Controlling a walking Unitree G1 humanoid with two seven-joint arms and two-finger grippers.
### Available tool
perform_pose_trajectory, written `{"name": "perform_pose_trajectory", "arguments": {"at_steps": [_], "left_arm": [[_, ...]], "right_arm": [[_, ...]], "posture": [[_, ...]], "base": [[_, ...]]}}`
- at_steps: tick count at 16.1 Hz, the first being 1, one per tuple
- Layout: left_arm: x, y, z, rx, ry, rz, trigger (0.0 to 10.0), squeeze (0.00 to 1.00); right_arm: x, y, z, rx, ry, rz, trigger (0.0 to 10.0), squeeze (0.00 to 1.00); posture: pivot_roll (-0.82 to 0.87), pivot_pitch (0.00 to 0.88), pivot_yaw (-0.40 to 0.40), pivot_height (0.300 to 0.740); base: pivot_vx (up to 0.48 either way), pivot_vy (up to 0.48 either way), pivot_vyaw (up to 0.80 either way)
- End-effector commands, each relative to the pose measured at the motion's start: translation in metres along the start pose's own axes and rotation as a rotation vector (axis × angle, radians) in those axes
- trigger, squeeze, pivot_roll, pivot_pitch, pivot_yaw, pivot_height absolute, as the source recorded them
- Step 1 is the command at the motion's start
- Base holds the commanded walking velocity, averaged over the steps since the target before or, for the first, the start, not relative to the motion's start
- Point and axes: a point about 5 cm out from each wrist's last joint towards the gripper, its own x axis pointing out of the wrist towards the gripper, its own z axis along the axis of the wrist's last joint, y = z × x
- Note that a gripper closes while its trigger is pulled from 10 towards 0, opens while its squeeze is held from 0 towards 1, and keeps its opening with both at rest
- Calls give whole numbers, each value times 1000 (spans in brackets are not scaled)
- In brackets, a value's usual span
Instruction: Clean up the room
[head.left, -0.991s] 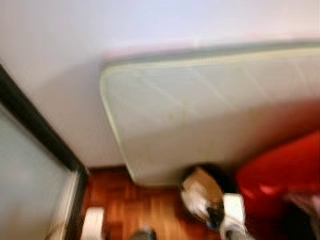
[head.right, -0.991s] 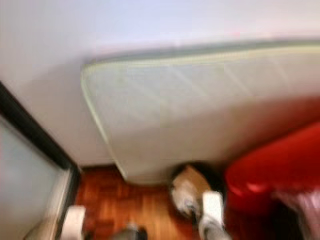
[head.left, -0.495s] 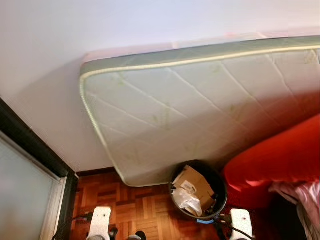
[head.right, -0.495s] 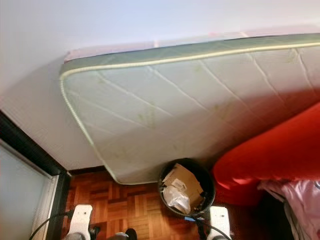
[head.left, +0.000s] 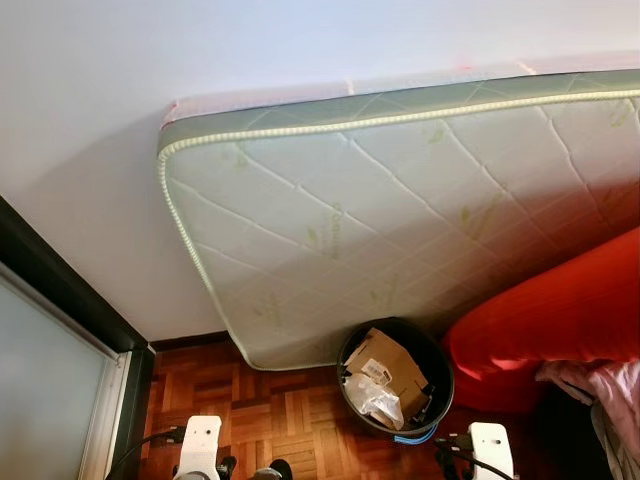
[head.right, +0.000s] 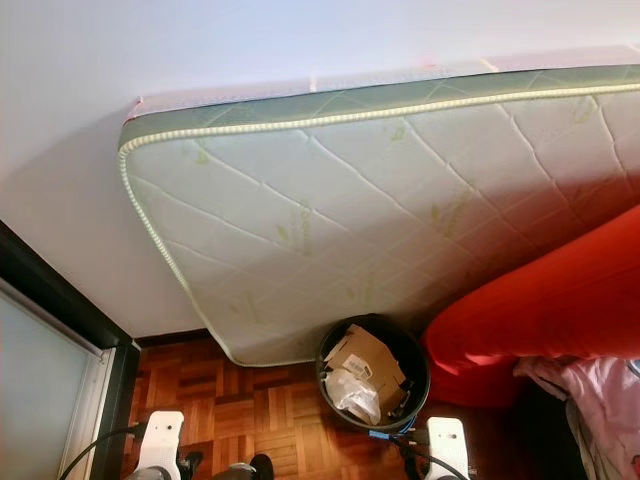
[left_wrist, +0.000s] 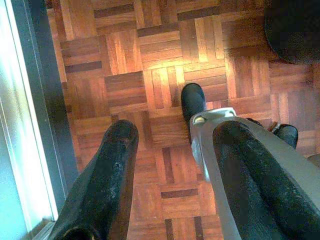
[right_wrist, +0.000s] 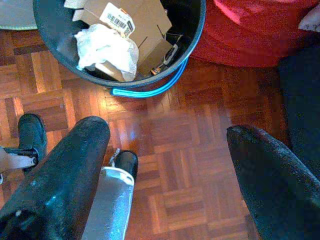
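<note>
**Q:** So what's actually in front of the robot here?

**A:** A black trash bin (head.left: 395, 378) sits on the parquet floor (head.left: 270, 400), stuffed with cardboard pieces (right_wrist: 140, 22) and a crumpled white plastic bag (right_wrist: 107, 47). It has a blue handle (right_wrist: 150, 90) hanging down its side. Right behind it a quilted white mattress (head.left: 400, 210) leans against the white wall (head.left: 200, 50), and a red beanbag or cushion (head.left: 550, 320) (hard to say which) sits just beside the bin on the robot's right. Some pink fabric (head.right: 600, 400) is bunched at the far right edge. A dark-framed glass door (head.left: 50, 380) is off to the left.

**Q:** And the arms?

**A:** Both hang low over the floor. The left gripper (left_wrist: 172, 150) has its fingers spread wide with nothing between them, above bare parquet near the door frame. The right gripper (right_wrist: 167, 145) is also spread and empty, hovering near the bin. The robot's black feet (left_wrist: 192, 102) show below.
</note>
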Motion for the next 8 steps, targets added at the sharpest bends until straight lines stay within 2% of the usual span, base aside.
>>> {"name": "perform_pose_trajectory", "arguments": {"at_steps": [1,4,6,8], "left_arm": [[-1,2,-7,-5,26,14,10000,0],[-1,1,-7,-3,26,11,10000,0],[-1,1,-7,33,28,5,10000,0],[-1,2,-7,56,26,13,10000,0]], "right_arm": [[-3,-5,-11,11,42,-7,10000,0],[-4,-6,-14,15,51,-5,10000,0],[-2,5,-13,4,49,10,10000,0],[0,18,-9,-2,44,27,10000,0]], "posture": [[18,183,-10,740],[19,189,-11,740],[18,194,-12,740],[18,204,-14,740]], "base": [[0,0,0],[0,0,-763],[0,0,-759],[0,-480,-759]]}}
